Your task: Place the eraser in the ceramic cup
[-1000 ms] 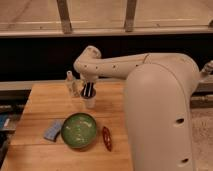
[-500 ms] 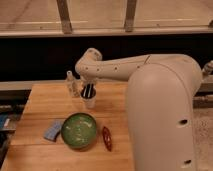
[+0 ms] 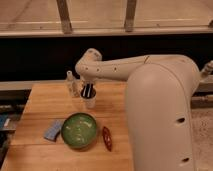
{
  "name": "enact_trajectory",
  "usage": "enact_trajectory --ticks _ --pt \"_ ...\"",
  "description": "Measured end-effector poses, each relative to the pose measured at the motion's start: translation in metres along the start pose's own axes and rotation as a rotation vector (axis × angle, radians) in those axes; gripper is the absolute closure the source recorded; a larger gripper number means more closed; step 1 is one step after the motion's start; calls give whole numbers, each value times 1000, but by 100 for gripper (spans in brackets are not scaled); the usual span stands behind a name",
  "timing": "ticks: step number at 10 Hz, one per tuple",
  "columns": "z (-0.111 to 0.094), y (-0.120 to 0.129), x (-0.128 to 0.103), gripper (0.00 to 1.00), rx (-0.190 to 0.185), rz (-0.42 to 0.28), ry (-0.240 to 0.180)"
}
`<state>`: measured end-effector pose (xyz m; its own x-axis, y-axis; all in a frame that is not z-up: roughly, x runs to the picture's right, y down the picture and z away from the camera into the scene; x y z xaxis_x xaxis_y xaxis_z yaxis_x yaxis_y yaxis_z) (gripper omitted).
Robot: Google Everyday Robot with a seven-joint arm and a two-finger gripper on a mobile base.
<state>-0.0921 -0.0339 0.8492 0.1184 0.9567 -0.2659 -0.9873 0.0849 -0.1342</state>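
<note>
The ceramic cup (image 3: 90, 103) is small and whitish and stands upright on the wooden table (image 3: 42, 105), just behind the green bowl. My gripper (image 3: 88, 92) hangs straight above the cup's mouth, pointing down, and is shut. A black block with a pale stripe, the eraser (image 3: 88, 93), sits between the fingers. Its lower end is at the cup's rim. I cannot tell how far it reaches into the cup.
A clear slim bottle (image 3: 73, 85) stands close to the left of the gripper. A wide green bowl (image 3: 79, 130) is in front of the cup, with a grey-blue pad (image 3: 53, 130) to its left and a dark red oblong thing (image 3: 107, 138) to its right. The robot's white body fills the right side.
</note>
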Motion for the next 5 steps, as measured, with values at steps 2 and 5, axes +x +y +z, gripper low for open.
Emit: enact_trajectory --ticks 2,5 --pt "-2 -2 -2 100 6 6 -9" --pt "-5 -8 -4 100 12 20 -21"
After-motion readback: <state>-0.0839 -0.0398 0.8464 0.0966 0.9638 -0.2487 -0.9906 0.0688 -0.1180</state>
